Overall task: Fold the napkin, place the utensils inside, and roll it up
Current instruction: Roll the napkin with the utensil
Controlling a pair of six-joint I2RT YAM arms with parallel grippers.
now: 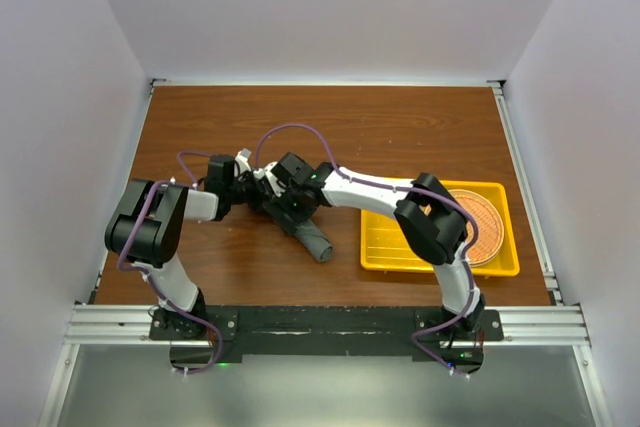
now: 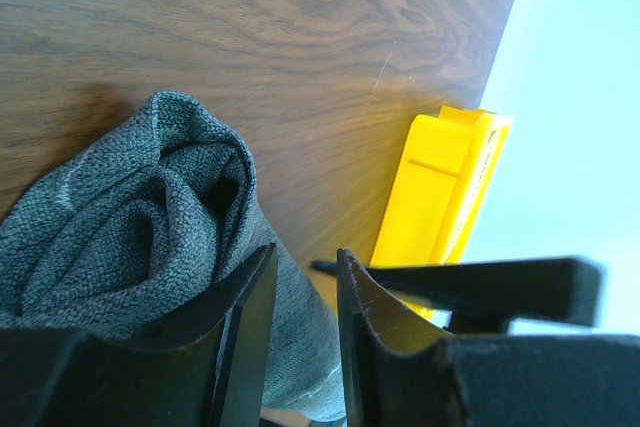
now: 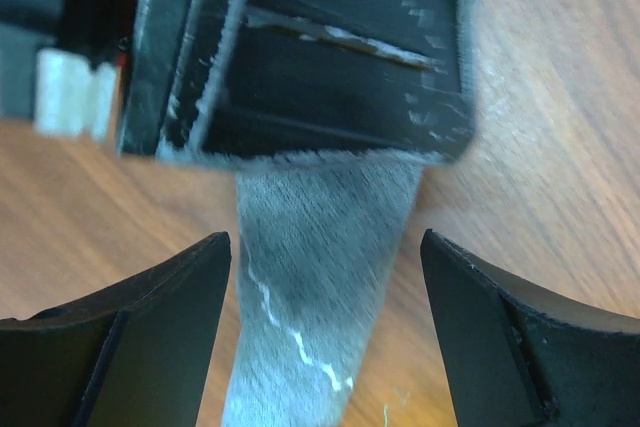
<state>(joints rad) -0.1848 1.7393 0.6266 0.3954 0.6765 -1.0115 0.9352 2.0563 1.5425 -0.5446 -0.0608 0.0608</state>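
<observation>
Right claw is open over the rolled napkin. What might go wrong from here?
1. The napkin gapes loosely at its end in the left wrist view; the roll may spring open if the left claw backs off.
2. The right claw straddles the roll right beside the left claw; withdrawing carelessly might snag cloth or bump it.
3. No utensils show; if inside, they may slip out the open end.
</observation>
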